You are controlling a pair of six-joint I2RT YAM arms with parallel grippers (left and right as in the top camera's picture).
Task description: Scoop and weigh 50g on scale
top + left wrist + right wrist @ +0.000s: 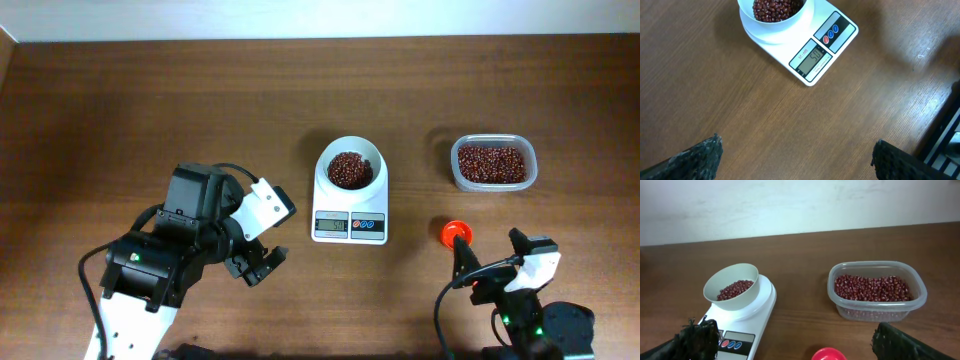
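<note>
Overhead: scale (350,203) runs top-to-bottom, display end lowest.

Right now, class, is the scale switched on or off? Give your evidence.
On. The scale has a display showing dark digits in the left wrist view; the reading looks like about 50.

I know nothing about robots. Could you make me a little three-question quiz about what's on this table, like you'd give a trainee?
1. True or false: the bowl on the scale holds beans.
2. Seen from overhead, where does the clear tub lie relative to the scale? A) on the left arm's side B) on the right arm's side C) on top of it
3. Fill in: the left tool stands ___, with nothing between its fingers.
Key: 1 true; 2 B; 3 open.
</note>
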